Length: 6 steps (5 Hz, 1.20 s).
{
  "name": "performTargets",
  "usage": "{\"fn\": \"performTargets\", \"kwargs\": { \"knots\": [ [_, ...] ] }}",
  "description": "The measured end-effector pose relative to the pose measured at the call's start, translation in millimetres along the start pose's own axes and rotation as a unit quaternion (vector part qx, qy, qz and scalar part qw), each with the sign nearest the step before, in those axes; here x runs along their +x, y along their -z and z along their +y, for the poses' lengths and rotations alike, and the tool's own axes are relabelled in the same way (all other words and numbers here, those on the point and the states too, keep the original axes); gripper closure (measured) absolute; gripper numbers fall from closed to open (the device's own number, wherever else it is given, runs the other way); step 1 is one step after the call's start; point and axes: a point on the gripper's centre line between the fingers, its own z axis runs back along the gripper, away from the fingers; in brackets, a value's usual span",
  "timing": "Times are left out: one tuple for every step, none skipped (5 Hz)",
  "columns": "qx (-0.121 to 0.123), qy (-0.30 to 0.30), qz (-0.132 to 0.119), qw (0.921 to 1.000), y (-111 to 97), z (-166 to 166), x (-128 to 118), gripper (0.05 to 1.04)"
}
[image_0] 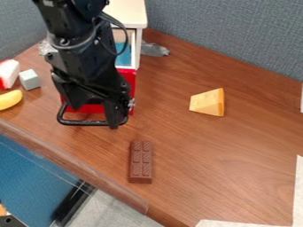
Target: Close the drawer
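While the red drawer [131,80] is being seen at ten o'clock on the tabletop [183,146], it is being judged as standing out from the white cabinet [129,11], so the closing is being counted as unfinished. Its front, with the black handle [83,123], is being pointed toward seven o'clock, and much of its inside is being hidden by the black arm [82,53]. The tool [96,114] is being held low over that front, close by the handle; it is being spread wide, but contact cannot be made out. What is being left to do, as far as can be judged, is the whole push toward one o'clock, until the front is being met by the cabinet. No obstruction is being offered by the chocolate bar [141,162] at six o'clock, by the cheese wedge [207,102] near three, or by the yellow banana [10,99] and pale block [29,80] between nine and ten, well aside from that path
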Motion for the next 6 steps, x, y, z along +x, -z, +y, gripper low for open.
{"fn": "performTargets", "kwargs": {
  "knots": [
    [0.001,-0.005,0.008,1.0000,3.0,0.3,-4.4,0.083],
    [-0.003,0.000,0.009,1.0000,5.4,-20.7,-21.8,0.083],
    [0.006,-0.037,-0.003,0.9993,3.5,-36.5,-29.7,0.083],
    [0.028,-0.064,-0.010,0.9975,6.6,-52.1,-39.7,0.083],
    [0.049,-0.108,0.005,0.9930,21.5,-47.6,-43.9,0.083],
    [0.063,-0.129,0.009,0.9896,35.1,-37.4,-45.0,0.083]
  ]
}}
